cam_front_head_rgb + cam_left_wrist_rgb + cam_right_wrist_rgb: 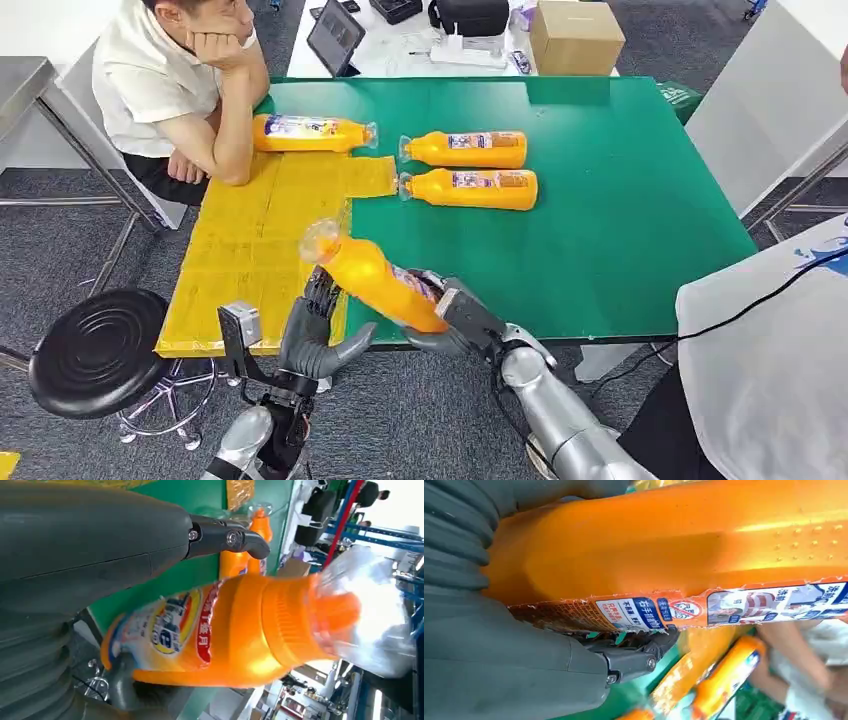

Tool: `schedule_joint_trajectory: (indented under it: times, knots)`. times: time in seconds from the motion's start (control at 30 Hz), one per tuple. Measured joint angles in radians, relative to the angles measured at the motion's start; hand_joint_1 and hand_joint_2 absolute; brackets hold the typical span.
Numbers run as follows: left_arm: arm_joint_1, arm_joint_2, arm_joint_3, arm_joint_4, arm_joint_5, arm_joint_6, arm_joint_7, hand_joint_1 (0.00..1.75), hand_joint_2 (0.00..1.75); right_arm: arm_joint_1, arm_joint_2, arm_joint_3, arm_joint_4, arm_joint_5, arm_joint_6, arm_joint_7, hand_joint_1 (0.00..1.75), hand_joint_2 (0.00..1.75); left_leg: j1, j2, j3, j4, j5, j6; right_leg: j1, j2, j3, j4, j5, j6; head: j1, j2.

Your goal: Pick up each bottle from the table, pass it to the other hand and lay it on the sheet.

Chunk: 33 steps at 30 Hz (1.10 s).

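Four orange bottles are in sight, and one of them, the held bottle [378,282], is off the worktop [640,200], carried at the near edge with its clear-wrapped cap end raised and tilted toward the yellow sheet [255,250]. The right hand [455,318] grips this bottle around its base end, fingers wrapped against the label; the right wrist view shows the orange body and torn label strip pressed close to the palm. The left hand [318,335] sits just beside the bottle's middle, under and to its left, with fingers spread apart and the thumb out to the side; its fingertips look very near or touching the bottle, but I cannot tell whether it has any grip. In the left wrist view the held bottle lies across the frame between the thumb and a dark finger [225,537], which is extended and not closed on it.

One bottle on the sheet [312,133] lies on its side at the far end of the yellow sheet, beside a seated person's arm [235,130]. Two more bottles, the far bottle [465,149] and the near bottle [470,189], lie on their sides parallel on the green worktop, just right of the sheet, caps pointing toward it. A black stool [98,350] stands at the left of the worktop
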Motion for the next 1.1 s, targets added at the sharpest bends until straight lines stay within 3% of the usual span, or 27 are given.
schedule_joint_trajectory:
  times: [0.47,0.5,0.53,1.1]
  knots:
    - [-0.015,-0.013,0.002,0.015,0.171,-0.008,0.05,0.0,1.75,0.028,0.039,0.131,-0.036,0.022,-0.082,-0.014,1.75,1.75,0.0,0.0,-0.001,0.0,0.0,0.0,0.0,0.0,0.0,0.0,0.0,0.0,0.0,0.0]
    - [-0.015,-0.013,0.002,0.015,0.177,-0.01,0.05,0.58,1.75,0.028,0.04,0.135,-0.036,0.019,-0.083,-0.014,1.75,1.75,0.0,0.0,-0.001,0.0,0.0,0.0,0.0,0.0,0.0,0.0,0.0,0.0,0.0,0.0]
    - [-0.016,-0.013,0.002,0.015,0.182,-0.01,0.051,1.75,1.75,0.028,0.041,0.14,-0.035,0.017,-0.084,-0.014,1.75,1.75,0.0,0.0,-0.001,0.0,0.0,0.0,0.0,0.0,-0.001,0.0,0.0,0.0,0.0,0.0]
    - [-0.035,-0.01,-0.007,0.016,0.235,-0.062,0.048,1.75,1.75,0.016,0.047,0.174,-0.008,-0.011,-0.084,-0.033,1.69,1.75,0.0,0.0,-0.001,0.0,0.0,0.0,0.0,0.0,-0.001,0.0,0.0,0.0,0.0,0.0]
